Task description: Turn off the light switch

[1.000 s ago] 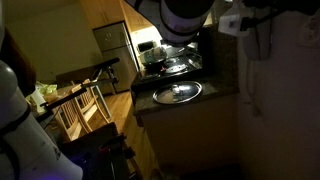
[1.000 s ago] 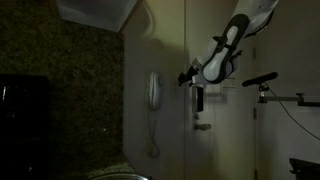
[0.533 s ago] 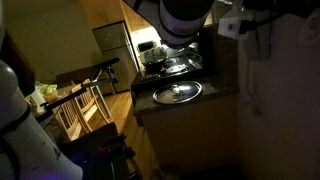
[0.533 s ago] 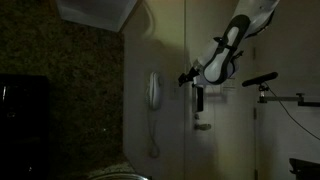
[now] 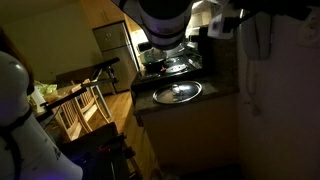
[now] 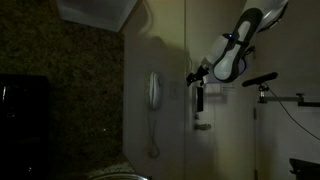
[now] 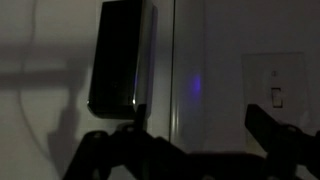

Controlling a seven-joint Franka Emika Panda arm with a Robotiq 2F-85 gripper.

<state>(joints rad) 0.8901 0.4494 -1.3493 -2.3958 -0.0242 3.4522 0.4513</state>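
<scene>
The room is dark. In the wrist view the light switch (image 7: 275, 93) is a small white wall plate with a toggle, at the right edge. My gripper (image 7: 190, 150) is open and empty. Its two dark fingers spread along the bottom of that view, the right finger just below the switch plate and apart from the wall. In an exterior view the gripper (image 6: 197, 76) hangs in front of the wall, to the right of a pale plate that looks like the switch (image 6: 203, 125). In an exterior view the gripper (image 5: 222, 22) is near the top, by the wall.
A dark box (image 7: 122, 58) is mounted on the wall next to the switch, and it also shows in an exterior view (image 6: 199, 98). A white wall telephone (image 6: 153, 92) with a hanging cord is beside it. A counter with a round lid (image 5: 178, 92) and wooden chairs (image 5: 80, 105) lie below.
The arm has drawn back a little from the wall, so the gripper has shifted slightly sideways in both exterior views. The room is as dim as before.
</scene>
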